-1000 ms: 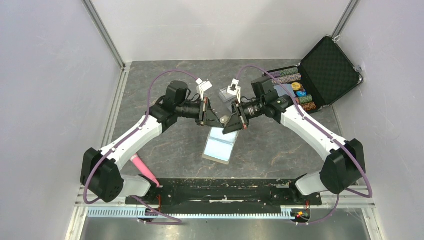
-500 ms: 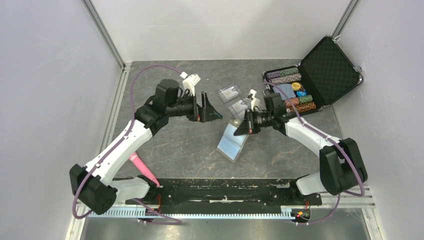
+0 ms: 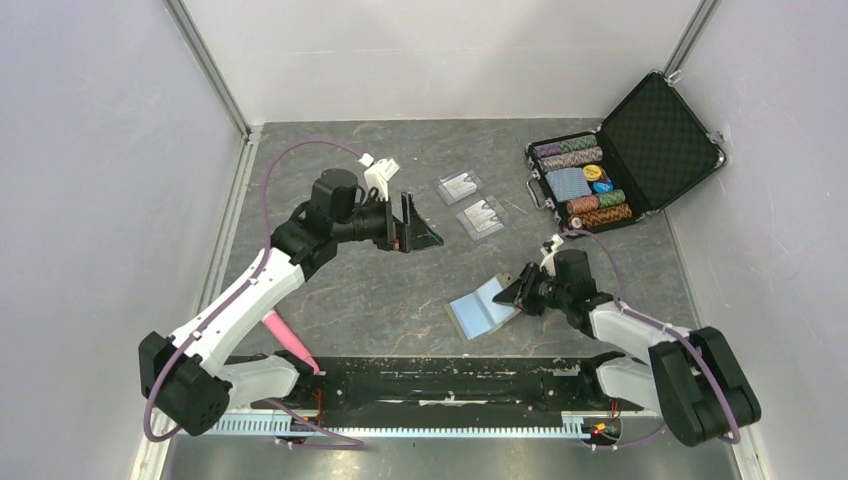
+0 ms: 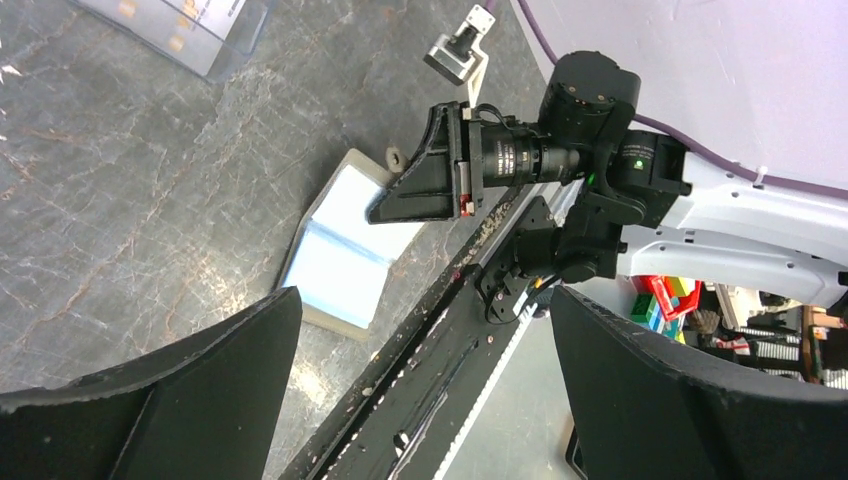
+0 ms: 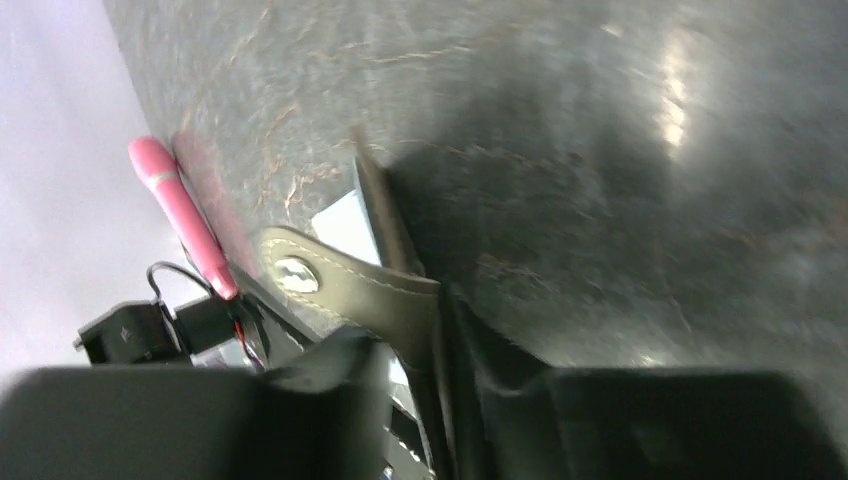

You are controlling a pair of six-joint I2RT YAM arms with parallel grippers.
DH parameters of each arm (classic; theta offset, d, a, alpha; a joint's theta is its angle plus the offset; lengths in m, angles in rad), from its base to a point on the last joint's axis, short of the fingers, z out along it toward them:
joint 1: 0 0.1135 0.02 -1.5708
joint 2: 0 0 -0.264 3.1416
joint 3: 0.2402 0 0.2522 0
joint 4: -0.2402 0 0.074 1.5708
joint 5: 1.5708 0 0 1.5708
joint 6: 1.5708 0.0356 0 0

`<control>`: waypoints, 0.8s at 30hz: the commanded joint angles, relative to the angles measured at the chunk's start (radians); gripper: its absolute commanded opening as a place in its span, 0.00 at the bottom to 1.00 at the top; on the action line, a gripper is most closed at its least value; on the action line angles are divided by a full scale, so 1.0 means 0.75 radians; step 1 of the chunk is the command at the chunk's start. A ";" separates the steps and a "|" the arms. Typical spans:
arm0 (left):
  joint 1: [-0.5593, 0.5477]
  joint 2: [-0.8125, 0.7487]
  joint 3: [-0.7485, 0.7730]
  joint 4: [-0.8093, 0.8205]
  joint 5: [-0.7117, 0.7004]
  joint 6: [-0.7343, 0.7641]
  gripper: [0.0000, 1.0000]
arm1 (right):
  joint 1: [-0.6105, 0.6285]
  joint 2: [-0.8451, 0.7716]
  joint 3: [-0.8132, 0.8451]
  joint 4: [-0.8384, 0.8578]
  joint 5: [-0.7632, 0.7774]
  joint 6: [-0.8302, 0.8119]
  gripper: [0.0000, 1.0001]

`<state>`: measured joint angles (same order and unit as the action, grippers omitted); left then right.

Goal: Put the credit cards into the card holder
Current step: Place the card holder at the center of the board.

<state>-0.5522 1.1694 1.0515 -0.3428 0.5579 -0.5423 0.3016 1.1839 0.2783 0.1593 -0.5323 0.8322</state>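
Where the right gripper (image 3: 518, 292) hangs low over the near part of the table (image 3: 380, 300), its jaws are opening slightly around the card holder (image 3: 482, 309). The right wrist view shows the holder's olive strap (image 5: 345, 290), with its round snap (image 5: 294, 272), between the two fingers. The holder lies spread open with its pale blue inside facing up. It sits just beyond the black base rail (image 3: 440, 378), and the claw meets it at its right-hand end, so nearly all of it stretches away from the fingertips toward the left arm. Whether that end is lifted off the table or resting on it cannot be told. The left gripper (image 3: 415, 229) is released, its fingers spread wide with nothing between them. It is farther up the table and well apart from the holder, which lies nearer the bases and off to its right. The credit cards (image 3: 460, 186) lie side by side on the far side of the holder, one just right of the left claw and the other (image 3: 481, 217) beside it, each apparently inside a clear plastic case. An open black poker-chip case (image 3: 640, 140) stands at the far right corner, and a pink pen (image 3: 285, 340) lies near the left arm's base.
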 commanded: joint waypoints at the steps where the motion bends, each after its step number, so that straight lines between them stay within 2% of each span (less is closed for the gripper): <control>1: -0.007 0.014 -0.037 0.098 0.059 -0.067 1.00 | -0.005 -0.123 -0.079 -0.021 0.203 0.020 0.36; 5: -0.006 0.036 -0.053 0.057 0.050 -0.049 1.00 | -0.005 -0.261 -0.027 -0.330 0.377 -0.096 0.70; 7: -0.007 0.044 -0.065 0.034 0.037 -0.039 1.00 | -0.006 -0.310 0.035 -0.468 0.453 -0.160 0.82; 10: -0.008 0.069 -0.077 -0.037 0.006 -0.031 1.00 | -0.005 -0.344 0.134 -0.648 0.551 -0.262 0.92; 16: -0.044 0.143 -0.146 -0.079 0.008 -0.066 0.91 | -0.002 -0.279 0.390 -0.815 0.579 -0.473 0.90; 20: -0.092 0.186 -0.172 -0.076 0.004 -0.083 0.88 | 0.035 -0.159 0.563 -0.796 0.461 -0.560 0.81; 24: -0.143 0.199 -0.184 -0.067 -0.030 -0.104 0.88 | 0.160 0.021 0.726 -0.779 0.355 -0.616 0.75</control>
<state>-0.6266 1.3178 0.9157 -0.4049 0.5549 -0.5766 0.3428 1.0981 0.7013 -0.4248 -0.1860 0.4591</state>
